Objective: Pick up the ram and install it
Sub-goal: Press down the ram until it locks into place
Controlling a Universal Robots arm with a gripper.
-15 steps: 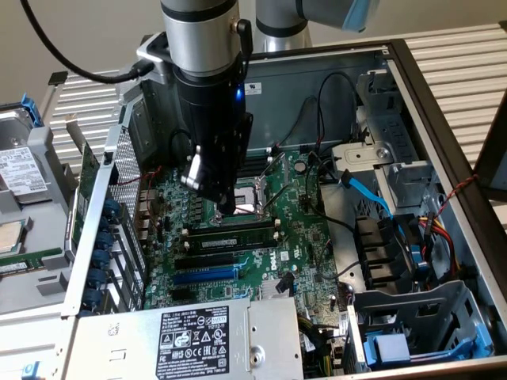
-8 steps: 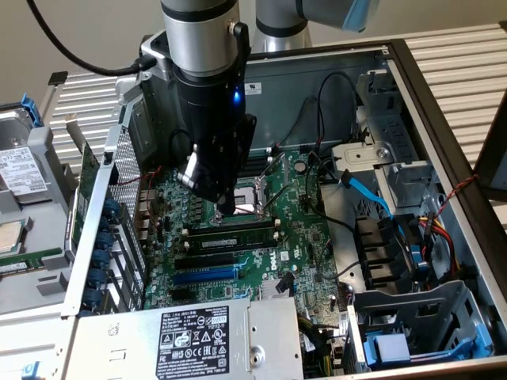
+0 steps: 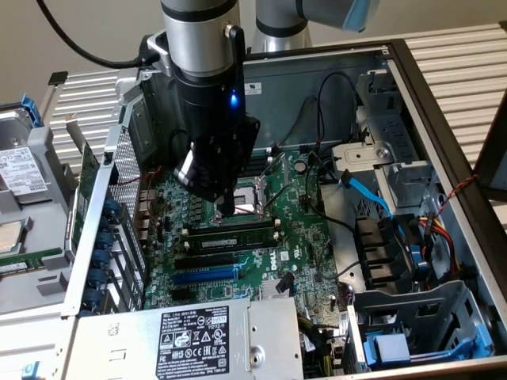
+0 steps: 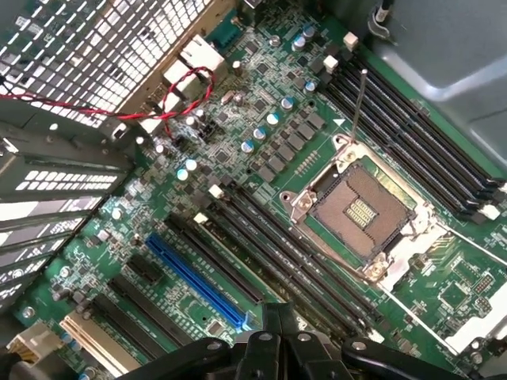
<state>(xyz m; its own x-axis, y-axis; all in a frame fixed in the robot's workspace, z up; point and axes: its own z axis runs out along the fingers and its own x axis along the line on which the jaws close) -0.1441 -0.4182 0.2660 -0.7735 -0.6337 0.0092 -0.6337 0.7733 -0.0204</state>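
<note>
Green ram flat in its socket, long axis across the board, beneath closed, empty jaws.

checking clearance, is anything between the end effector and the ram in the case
Nothing visible does. The end effector hangs just over the ram, which lies beside the cpu socket; no cable or part crosses between them.

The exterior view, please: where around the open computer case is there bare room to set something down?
The ribbed grey surface beyond the computer case on the exterior view's right is bare. A patch at the exterior view's left, behind the hard drive, is also free. Inside, the motherboard, the cables and the tool crowd everything.
</note>
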